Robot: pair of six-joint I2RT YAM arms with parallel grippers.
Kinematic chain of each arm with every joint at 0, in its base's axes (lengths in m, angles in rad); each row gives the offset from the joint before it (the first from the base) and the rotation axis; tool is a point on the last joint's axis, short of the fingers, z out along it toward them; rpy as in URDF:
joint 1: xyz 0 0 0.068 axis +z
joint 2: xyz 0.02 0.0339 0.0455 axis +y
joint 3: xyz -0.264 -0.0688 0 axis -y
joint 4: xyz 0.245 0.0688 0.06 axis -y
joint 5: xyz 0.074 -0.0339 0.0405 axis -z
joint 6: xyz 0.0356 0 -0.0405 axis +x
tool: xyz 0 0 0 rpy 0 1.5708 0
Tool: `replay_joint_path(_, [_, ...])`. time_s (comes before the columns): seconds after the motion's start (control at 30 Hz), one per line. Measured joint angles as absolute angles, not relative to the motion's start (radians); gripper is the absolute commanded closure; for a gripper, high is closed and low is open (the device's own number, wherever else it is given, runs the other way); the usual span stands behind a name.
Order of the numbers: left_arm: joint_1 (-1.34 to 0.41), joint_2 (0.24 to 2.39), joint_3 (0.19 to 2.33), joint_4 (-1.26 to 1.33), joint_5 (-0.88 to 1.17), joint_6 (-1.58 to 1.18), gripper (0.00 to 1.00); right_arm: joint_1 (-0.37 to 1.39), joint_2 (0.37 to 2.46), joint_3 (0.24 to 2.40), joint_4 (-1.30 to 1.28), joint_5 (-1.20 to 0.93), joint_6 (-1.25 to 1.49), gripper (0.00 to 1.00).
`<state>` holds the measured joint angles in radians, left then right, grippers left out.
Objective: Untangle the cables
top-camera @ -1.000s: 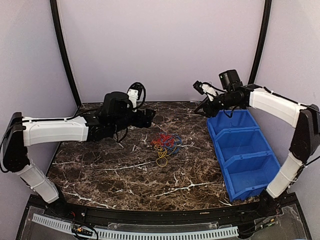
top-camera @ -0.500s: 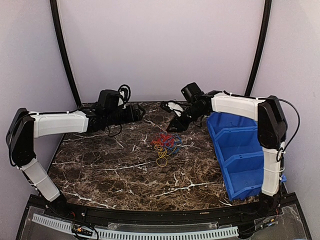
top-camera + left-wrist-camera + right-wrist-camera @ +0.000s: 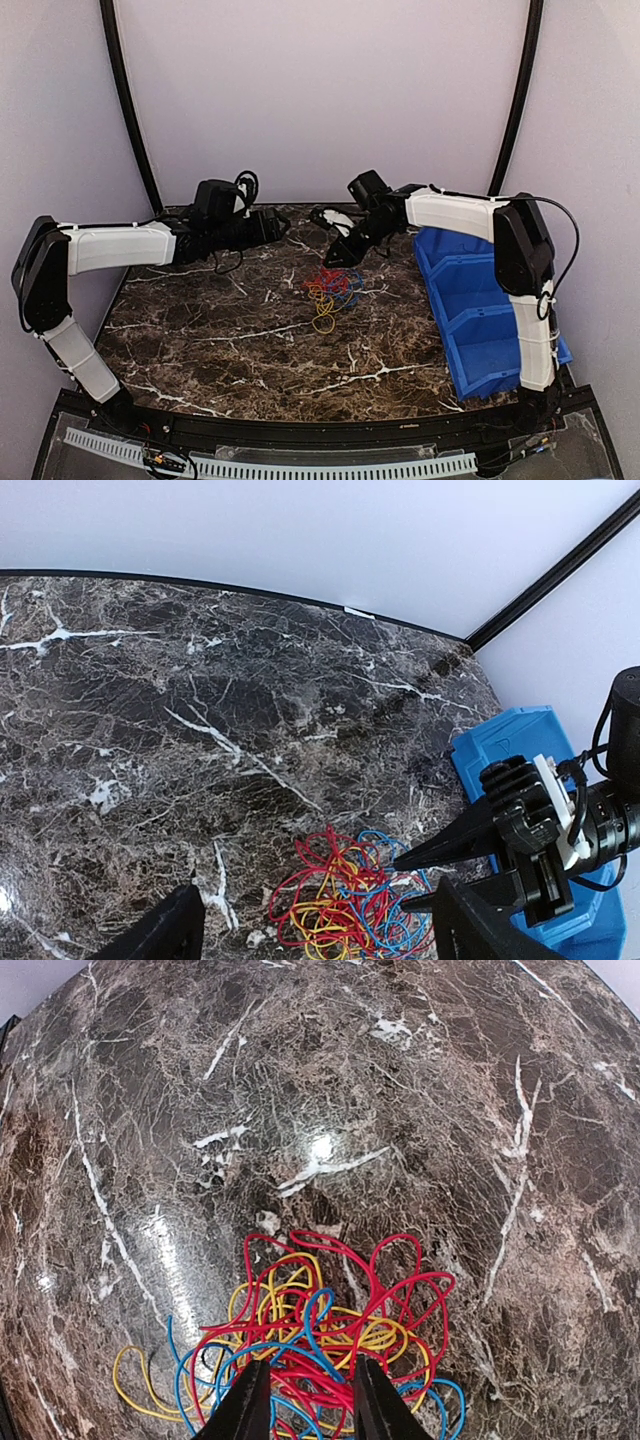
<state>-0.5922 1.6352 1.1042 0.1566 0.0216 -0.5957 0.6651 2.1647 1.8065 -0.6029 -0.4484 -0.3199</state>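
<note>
Right gripper (image 3: 338, 255) swung from blue plastic bins (image 3: 480, 300) at right edge of marble tabletop (image 3: 200, 330) to above tangled red/blue/yellow cables (image 3: 328, 288), jaws narrowly apart; left gripper (image 3: 283, 224) spread wide, near.

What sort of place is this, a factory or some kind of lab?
Most likely a robotics lab test booth: a left arm and right arm mounted at the edge of a marble-patterned table, plain walls closing it in, with tangled cables and blue bins.
</note>
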Motion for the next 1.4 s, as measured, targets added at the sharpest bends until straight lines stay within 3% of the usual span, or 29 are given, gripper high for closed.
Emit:
replay_joint_path(0.3, [-0.592, 1.635, 1.104, 0.157, 0.025, -0.596, 0.19, 0.665, 2.193, 1.823, -0.607, -0.447, -0.316, 0.77])
replay_joint_path(0.5, [-0.592, 1.635, 1.104, 0.158, 0.028, -0.595, 0.19, 0.665, 2.214, 1.836, -0.617, -0.442, -0.311, 1.0])
replay_joint_path(0.7, [-0.591, 1.635, 1.104, 0.16, 0.033, -0.587, 0.19, 0.665, 2.213, 1.844, -0.626, -0.451, -0.312, 1.0])
replay_joint_path(0.8, [-0.591, 1.635, 1.097, 0.184, 0.06, -0.578, 0.24, 0.666, 2.189, 1.833, -0.634, -0.458, -0.31, 1.0])
replay_joint_path(0.97, [-0.591, 1.62, 1.003, 0.366, 0.191, -0.545, 0.24, 0.672, 2.058, 1.811, -0.661, -0.499, -0.295, 1.0])
replay_joint_path(1.1, [-0.606, 1.487, 0.846, 0.536, 0.273, -0.45, 0.21, 0.68, 1.908, 1.802, -0.659, -0.543, -0.271, 1.0])
replay_joint_path(1.4, [-0.82, 1.081, 0.736, 0.759, 0.196, -0.222, 0.15, 0.762, 1.655, 1.759, -0.651, -0.58, -0.249, 1.0])
